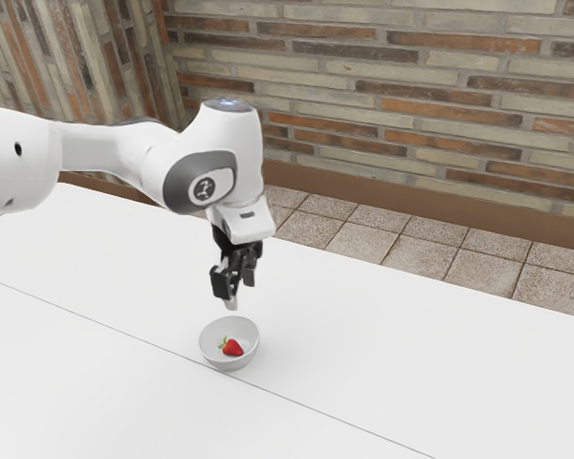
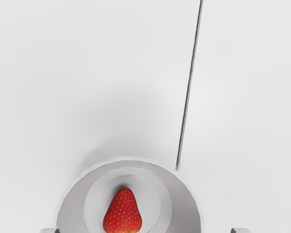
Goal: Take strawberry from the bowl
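Upper frame: a multicoloured brick wall (image 1: 430,96) is observed, edged below by a brown baseboard (image 1: 459,212). Beige floor tiles (image 1: 416,256) are bordered by a white table (image 1: 411,363).

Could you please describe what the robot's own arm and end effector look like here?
The Franka arm is glossy white, built of smooth, rounded segments. Near its wrist is a dark grey oval cap with a white inset bearing a round dark emblem, and a bluish glow tops the upright segment. The end effector is black and angular, with two fingers, one showing a pale tip.
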